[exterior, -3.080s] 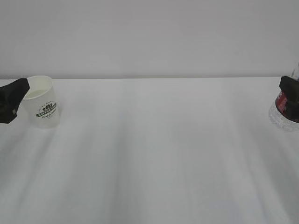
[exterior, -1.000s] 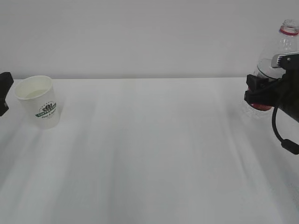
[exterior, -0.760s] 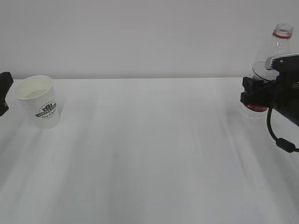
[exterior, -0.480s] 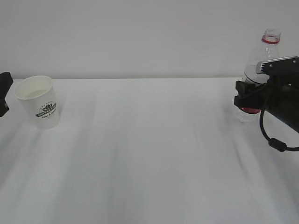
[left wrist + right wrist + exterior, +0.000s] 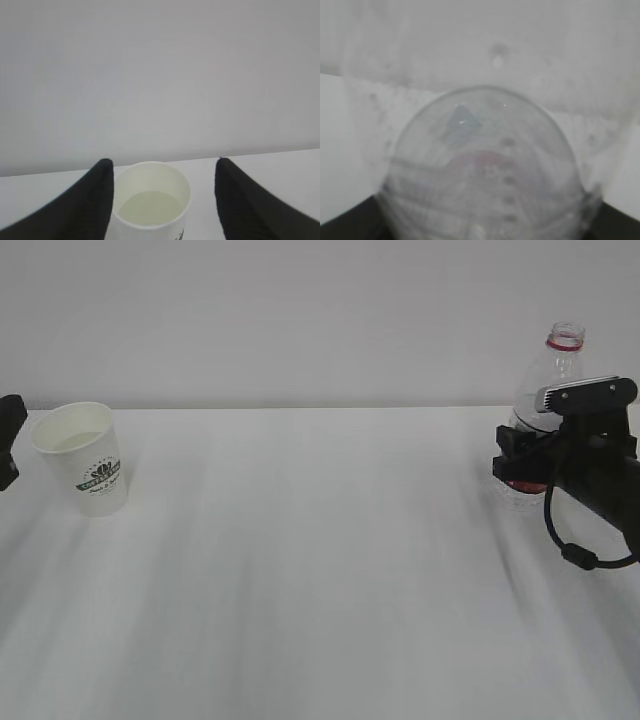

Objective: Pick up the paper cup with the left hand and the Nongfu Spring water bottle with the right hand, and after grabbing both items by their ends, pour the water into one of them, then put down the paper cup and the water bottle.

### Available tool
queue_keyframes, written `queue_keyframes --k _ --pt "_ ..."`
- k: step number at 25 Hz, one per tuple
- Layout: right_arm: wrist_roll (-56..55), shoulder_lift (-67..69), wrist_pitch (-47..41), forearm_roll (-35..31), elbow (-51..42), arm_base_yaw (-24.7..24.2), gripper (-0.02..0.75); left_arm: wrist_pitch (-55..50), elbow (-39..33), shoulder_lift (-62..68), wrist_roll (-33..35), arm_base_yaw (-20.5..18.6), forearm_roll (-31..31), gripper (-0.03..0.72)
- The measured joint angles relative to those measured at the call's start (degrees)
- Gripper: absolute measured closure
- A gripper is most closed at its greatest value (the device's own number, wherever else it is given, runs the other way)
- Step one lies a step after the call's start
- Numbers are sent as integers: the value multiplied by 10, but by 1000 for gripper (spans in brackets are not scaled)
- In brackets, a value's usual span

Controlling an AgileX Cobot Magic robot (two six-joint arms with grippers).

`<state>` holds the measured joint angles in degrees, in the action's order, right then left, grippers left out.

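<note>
The paper cup (image 5: 90, 460) stands upright at the table's left, white with a dark green logo. My left gripper (image 5: 8, 442) sits just left of it at the frame edge. In the left wrist view the cup (image 5: 150, 200) lies between the black fingers (image 5: 95, 200). It is close to the left finger, with a clear gap to the right one; the left gripper (image 5: 163, 161) is open. My right gripper (image 5: 515, 455) is shut on the Nongfu Spring water bottle (image 5: 540, 400) at its red label, neck leaning up and right. The bottle (image 5: 485, 165) fills the right wrist view.
The white table (image 5: 320, 570) stretches bare between cup and bottle, with a plain pale wall behind. A black cable (image 5: 560, 540) loops below the right arm.
The right gripper has carried the bottle leftward and a little lower over the last second. The cup has stayed put, and the left gripper has barely moved.
</note>
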<state>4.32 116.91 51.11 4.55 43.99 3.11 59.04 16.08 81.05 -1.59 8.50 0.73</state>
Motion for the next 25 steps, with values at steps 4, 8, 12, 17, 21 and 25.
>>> queue_keyframes --k 4,8,12,17,21,25 --pt "0 0 0 0 0 0 254 0 0 0 0 0 0 229" --pt "1 0 0 0 0 0 181 1 0 0 0 0 0 232" --pt "-4 0 2 0 1 0 150 1 0 0 0 0 0 234" --pt "-30 0 0 5 3 0 146 1 0 0 1 0 0 234" --pt "-34 -9 -6 8 3 0 147 -1 0 0 1 0 0 234" --pt "-34 -35 -28 12 3 0 147 -1 0 0 1 0 0 235"
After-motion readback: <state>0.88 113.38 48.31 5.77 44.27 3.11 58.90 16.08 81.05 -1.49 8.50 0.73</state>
